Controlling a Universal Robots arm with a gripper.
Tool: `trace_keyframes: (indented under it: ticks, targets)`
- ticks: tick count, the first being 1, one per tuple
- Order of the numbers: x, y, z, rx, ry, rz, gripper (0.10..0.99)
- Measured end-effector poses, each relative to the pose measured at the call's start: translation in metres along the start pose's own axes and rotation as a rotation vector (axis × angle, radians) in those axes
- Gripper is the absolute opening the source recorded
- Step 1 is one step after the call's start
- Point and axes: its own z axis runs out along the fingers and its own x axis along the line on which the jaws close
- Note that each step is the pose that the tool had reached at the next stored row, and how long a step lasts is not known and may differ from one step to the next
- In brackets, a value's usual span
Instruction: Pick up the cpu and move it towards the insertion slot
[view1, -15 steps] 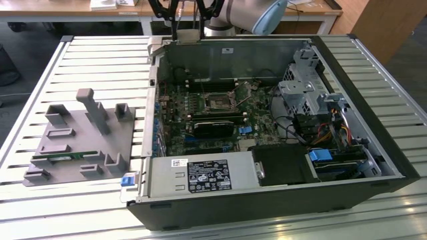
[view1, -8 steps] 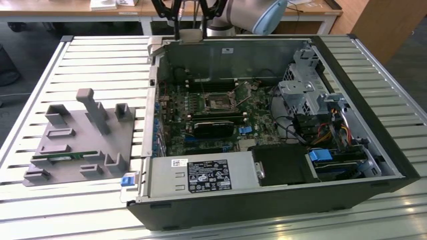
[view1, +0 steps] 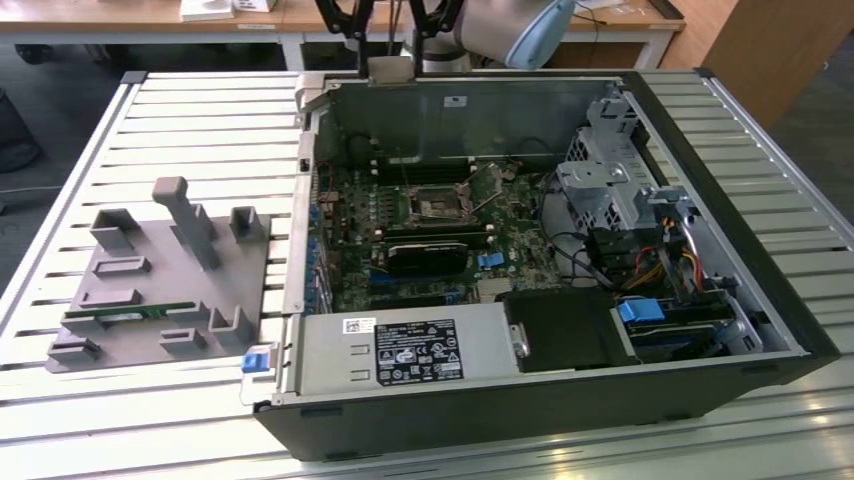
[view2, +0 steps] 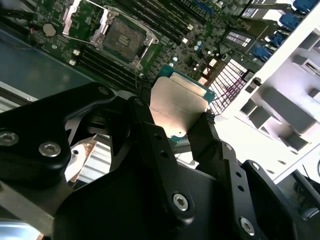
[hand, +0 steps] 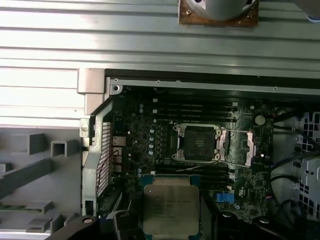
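**Chip in the gripper, socket open below**

From the exterior view's left: a grey fixture block (view1: 160, 285) on the slatted worktop (view1: 80, 150), then the open computer case (view1: 534, 300) with the insertion slot (view1: 438, 201) near its middle, at about 11 o'clock from the black rectangular block (view1: 430, 254).

In the second wrist view the gripper (view2: 177, 127) is clamped on the cpu (view2: 179, 106), its black fingers (view2: 145, 125) pressing opposite edges. The chip hangs above the board, at about 5 o'clock from the socket (view2: 122, 38).

It looks light, rigid and thin, with a smooth lid that could slip; the edges are the safe hold, since the underside is likely delicate.
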Motion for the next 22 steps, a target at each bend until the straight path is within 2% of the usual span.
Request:
trace_keyframes:
  ticks: [2,4,9,15,22]
  targets:
    - [-0.0048,0.0013,0.0002,0.000,0.0000,0.000,0.541]
    - [-0.0096,0.0070,0.0010,0.000,-0.0001,0.000,0.541]
    - [-0.0197,0.0139,0.0023,0.000,-0.0001,0.000,0.541]
    - [-0.0295,0.0225,0.0047,0.000,0.0000,0.000,0.541]
    - [-0.0468,0.0247,0.0060,0.000,0.0000,0.002,0.541]
